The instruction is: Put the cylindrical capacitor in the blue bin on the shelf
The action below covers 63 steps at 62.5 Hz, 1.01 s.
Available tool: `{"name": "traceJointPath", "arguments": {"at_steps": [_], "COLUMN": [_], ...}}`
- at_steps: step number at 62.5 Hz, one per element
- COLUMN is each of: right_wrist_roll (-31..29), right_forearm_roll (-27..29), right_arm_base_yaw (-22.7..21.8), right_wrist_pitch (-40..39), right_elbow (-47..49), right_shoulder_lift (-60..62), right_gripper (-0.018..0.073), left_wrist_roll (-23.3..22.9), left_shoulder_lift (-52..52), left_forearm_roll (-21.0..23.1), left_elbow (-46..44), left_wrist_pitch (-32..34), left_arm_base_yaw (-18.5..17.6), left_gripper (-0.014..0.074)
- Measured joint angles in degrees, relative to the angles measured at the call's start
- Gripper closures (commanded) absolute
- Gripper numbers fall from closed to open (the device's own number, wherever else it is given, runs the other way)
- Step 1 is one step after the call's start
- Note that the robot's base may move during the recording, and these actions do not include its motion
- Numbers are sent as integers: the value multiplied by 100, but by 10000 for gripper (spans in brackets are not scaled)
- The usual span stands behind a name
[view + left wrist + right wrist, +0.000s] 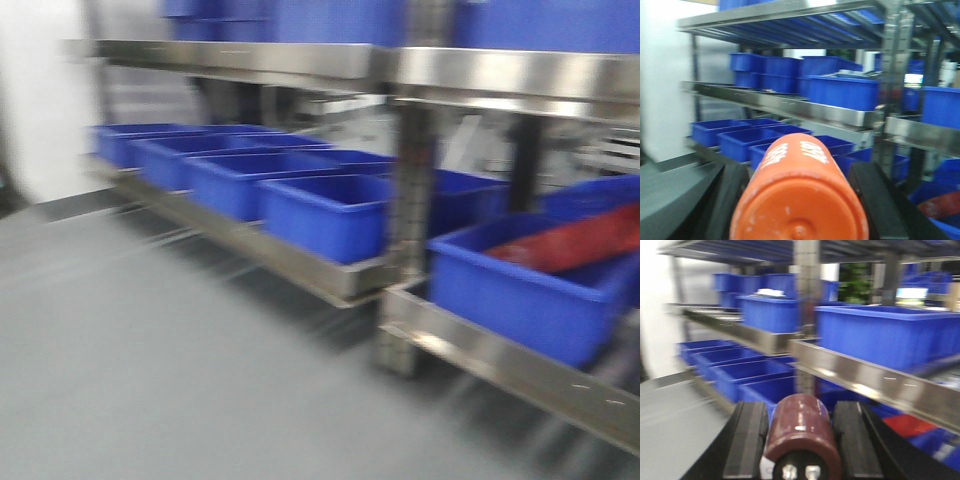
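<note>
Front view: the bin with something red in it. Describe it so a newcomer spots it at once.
On the steel shelf, follow the lowest rail to the right of the upright post. The nearest blue bin there is it. Unlike the bins left of the post, which show nothing inside, it holds a red object.

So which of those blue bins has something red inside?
The bin right of the steel upright on the lowest shelf: a red item lies in it; the row to its left shows only blue.
</note>
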<state>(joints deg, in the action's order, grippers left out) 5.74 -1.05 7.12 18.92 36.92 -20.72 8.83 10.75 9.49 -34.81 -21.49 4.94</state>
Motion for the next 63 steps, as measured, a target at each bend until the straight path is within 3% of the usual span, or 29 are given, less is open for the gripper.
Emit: {"name": "traceJointPath", "arguments": {"at_steps": [63], "right_wrist_roll": [0], "right_forearm_roll": [0], "right_arm_base_yaw": [0], "right_wrist_pitch": [0], "right_elbow": [0], "right_shoulder_lift": [0], "right_gripper": [727], "left_wrist_roll": [0], "left_shoulder_lift": [0], "left_forearm_roll": [0], "left_elbow": [0], "left_wrist_pitch": [0], "left_arm_base_yaw": [0], "left_gripper": [708]}}
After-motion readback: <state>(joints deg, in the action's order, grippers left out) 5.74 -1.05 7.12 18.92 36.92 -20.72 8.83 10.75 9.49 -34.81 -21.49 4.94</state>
